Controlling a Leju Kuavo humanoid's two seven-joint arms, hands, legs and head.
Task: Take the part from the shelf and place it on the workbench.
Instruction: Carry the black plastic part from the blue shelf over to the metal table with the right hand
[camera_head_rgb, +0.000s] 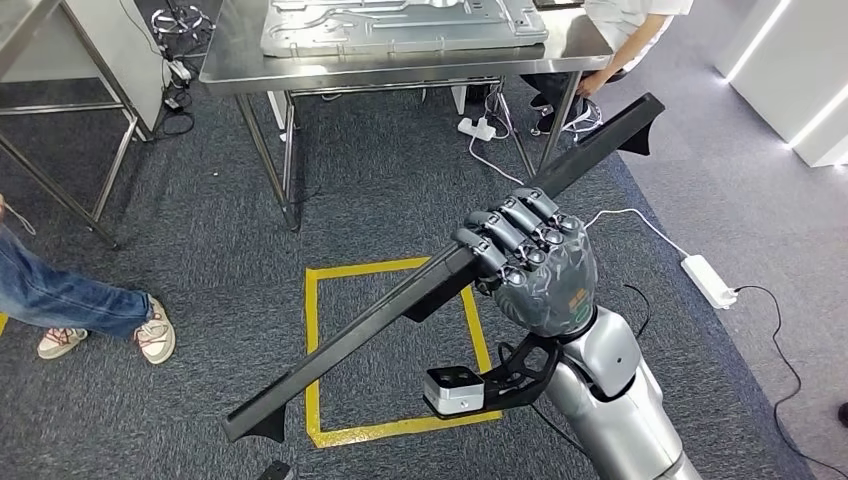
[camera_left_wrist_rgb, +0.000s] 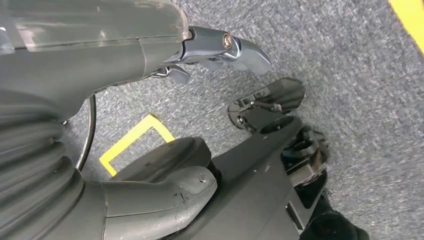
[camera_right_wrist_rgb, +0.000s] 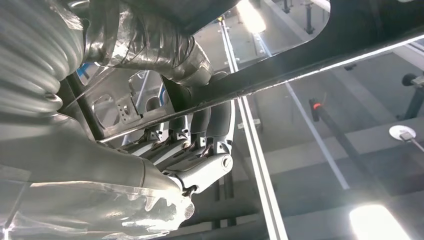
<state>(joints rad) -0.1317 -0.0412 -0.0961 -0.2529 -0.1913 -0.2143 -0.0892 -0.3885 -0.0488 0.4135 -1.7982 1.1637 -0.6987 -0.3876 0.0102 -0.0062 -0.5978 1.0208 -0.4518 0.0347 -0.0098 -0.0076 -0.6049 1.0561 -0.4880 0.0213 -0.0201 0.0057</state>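
The part (camera_head_rgb: 360, 330) is a long black bar with a flared foot at each end. My right hand (camera_head_rgb: 535, 270) grips it near the middle, fingers wrapped over the top, and it slants from low left to high right above the carpet. The right wrist view has the same bar (camera_right_wrist_rgb: 320, 55) crossing over the curled fingers (camera_right_wrist_rgb: 200, 145). The steel workbench (camera_head_rgb: 400, 62) stands ahead, beyond the bar's far end, with a grey pressed-metal panel (camera_head_rgb: 400, 25) lying on it. My left hand (camera_left_wrist_rgb: 100, 60) hangs over the carpet holding nothing, its fingers (camera_left_wrist_rgb: 235, 47) apart from the thumb (camera_left_wrist_rgb: 170, 195).
A person (camera_head_rgb: 630, 30) sits at the workbench's far right corner. Another person's leg and shoes (camera_head_rgb: 90, 310) are at the left. A yellow tape square (camera_head_rgb: 312, 350) marks the carpet under the bar. A white power strip (camera_head_rgb: 708, 280) and cables lie to the right. A second table frame (camera_head_rgb: 60, 110) stands at left.
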